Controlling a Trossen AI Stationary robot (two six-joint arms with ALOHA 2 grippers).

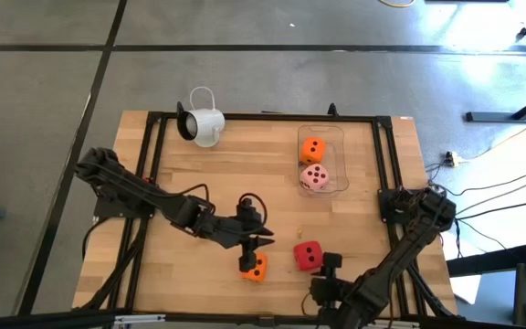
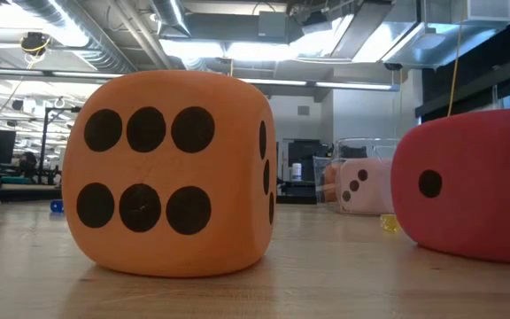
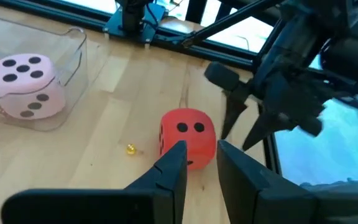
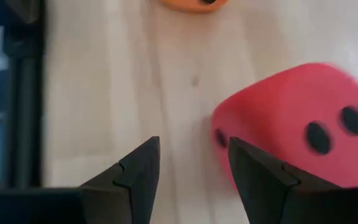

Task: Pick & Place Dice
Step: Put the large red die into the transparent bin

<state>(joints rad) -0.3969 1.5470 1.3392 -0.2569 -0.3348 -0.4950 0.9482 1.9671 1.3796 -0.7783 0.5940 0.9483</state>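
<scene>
Near the front edge of the bench (image 1: pixel 181 183), right gripper (image 4: pixel 192 144) low, fingers parted and empty, red die (image 1: pixel 308 256) just beside one finger, not between them. Just left of it, near orange die (image 1: pixel 253 268) flat on the wood, touched by nothing. Directly above, left gripper (image 3: pixel 201 149), fingers only a little apart, holding nothing. For a good pick, probably best to widen these fingers first, since the gap looks narrower than the die. Then center over the top face, descend straight, close gently on two opposite sides; soft cube, easily squeezed out. Farther, toward the far right corner, clear tray (image 1: pixel 343 155) already with pink die (image 1: pixel 315 177) and far orange die (image 1: pixel 312 149).
</scene>
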